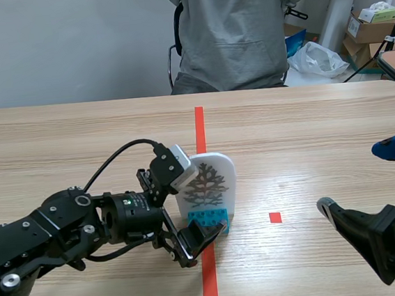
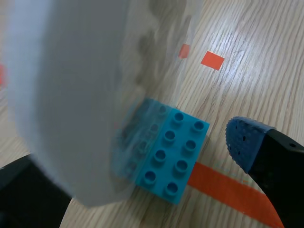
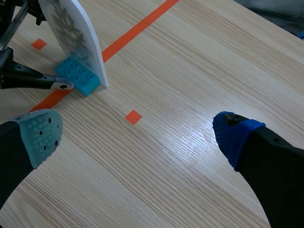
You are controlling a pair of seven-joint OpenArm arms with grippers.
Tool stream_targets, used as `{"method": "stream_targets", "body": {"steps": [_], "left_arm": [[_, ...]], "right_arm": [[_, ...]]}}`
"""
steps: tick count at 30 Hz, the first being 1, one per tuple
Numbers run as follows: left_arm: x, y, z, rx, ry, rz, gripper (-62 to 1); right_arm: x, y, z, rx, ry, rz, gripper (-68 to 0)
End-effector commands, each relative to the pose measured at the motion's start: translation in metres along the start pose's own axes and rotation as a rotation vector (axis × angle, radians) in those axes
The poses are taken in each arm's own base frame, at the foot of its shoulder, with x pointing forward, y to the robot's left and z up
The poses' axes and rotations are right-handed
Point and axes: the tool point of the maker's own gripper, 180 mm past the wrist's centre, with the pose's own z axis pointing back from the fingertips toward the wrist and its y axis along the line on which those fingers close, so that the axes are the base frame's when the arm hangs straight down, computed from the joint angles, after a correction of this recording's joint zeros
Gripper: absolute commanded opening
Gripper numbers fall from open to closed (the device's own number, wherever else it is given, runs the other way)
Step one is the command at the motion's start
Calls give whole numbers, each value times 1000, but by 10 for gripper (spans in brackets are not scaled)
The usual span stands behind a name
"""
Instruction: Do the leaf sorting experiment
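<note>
Left gripper sits with its jaws wide on either side of the white tree card, not pinching it. The card stands in a blue brick on the tape line mid-table. The right gripper hangs wide open near the table's right edge. My guess is one pad hits first on closing, and the card tips or pops out of the brick.

Left end effector low near the middle, fingers apart, right end effector spread wide
</note>
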Motion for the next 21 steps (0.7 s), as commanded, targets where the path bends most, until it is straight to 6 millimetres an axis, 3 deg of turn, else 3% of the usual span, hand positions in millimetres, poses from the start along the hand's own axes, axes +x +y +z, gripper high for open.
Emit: {"method": "stream_targets", "body": {"steps": [1,4,11,15,21], "left_arm": [[17,2,-5,6,-48,-18,-132],[16,1,-6,5,-50,-16,-215],[16,2,-4,8,-54,-17,-225],[19,2,-4,7,-70,-16,-314],[19,3,-4,8,-73,-14,-395]], "right_arm": [[9,-6,-1,-14,-31,6,4],[9,-6,-1,-14,-31,6,4],[9,-6,-1,-14,-32,6,4],[9,-6,-1,-14,-31,6,4],[9,-6,-1,-14,-31,6,4]]}}
